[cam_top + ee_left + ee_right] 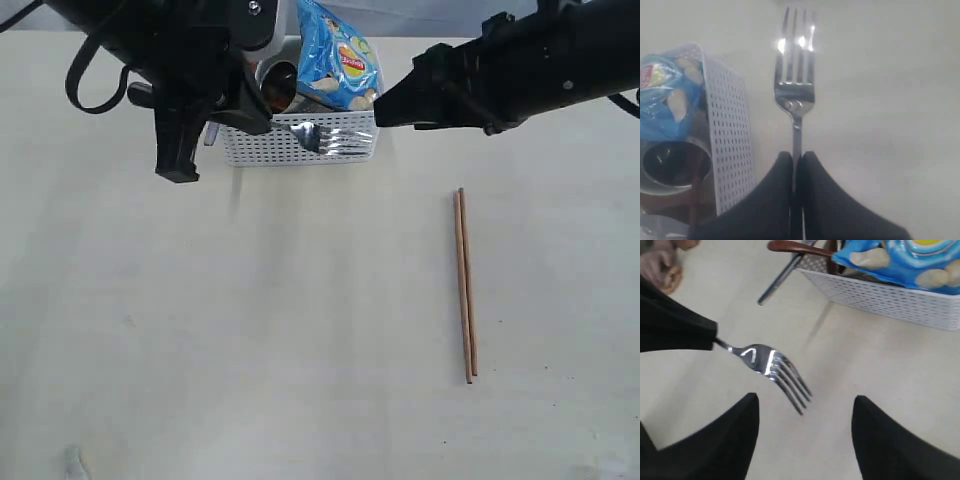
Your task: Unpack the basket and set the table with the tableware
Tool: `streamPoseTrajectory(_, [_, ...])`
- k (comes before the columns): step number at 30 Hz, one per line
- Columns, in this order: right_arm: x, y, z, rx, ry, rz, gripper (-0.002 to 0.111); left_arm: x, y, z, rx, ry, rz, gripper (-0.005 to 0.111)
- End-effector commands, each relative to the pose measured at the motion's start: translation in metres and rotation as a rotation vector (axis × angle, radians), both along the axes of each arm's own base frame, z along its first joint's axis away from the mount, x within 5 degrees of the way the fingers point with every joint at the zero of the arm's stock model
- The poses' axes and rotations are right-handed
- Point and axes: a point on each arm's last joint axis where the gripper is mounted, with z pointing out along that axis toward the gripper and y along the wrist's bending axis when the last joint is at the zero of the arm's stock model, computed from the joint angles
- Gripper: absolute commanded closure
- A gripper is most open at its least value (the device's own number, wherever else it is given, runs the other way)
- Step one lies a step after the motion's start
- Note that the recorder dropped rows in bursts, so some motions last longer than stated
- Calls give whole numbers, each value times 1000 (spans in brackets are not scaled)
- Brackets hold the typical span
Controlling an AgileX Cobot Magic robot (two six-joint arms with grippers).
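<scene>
My left gripper (264, 119) (796, 156) is shut on the handle of the steel fork (332, 138) (796, 75), which hangs level just outside the white basket's (290, 150) (732, 140) near wall, tines toward the right arm. Just beyond those tines, my right gripper (384, 108) (805, 402) stands open with nothing between its fingers, apart from the fork (772, 367). In the basket sit a steel cup (279, 86) (670, 162) and a reddish-brown wooden spoon (790, 246). The chopsticks (465, 285) lie side by side on the table (280, 340), right of centre.
A blue snack bag (340, 55) (910, 257) stands in the basket (890, 295). A steel handle (780, 280) sticks out over its wall. Part of the left arm (178, 140) hangs low to the left of the basket.
</scene>
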Motion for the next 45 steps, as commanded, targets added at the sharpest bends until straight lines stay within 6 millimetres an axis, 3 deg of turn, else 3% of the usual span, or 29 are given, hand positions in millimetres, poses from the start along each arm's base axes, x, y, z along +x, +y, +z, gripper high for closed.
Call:
streamPoseTrajectory(1, [-1, -7, 1, 85, 5, -13, 54, -1, -4, 3, -55, -11, -16, 107])
streamPoseTrajectory(8, [0, -12, -11, 79, 15, -81, 54, -2, -10, 7, -121, -20, -64, 107])
streamPoseTrajectory(25, [-4, -5, -4, 200, 53, -57, 56, 3, -16, 14, -222, -78, -37, 107])
streamPoseTrajectory(42, [-4, -5, -3, 208, 56, -58, 108, 2, -17, 15, -238, -62, -37, 107])
streamPoseTrajectory(45, [-4, -5, -3, 208, 56, -58, 109, 1, -17, 15, -238, -59, -39, 107])
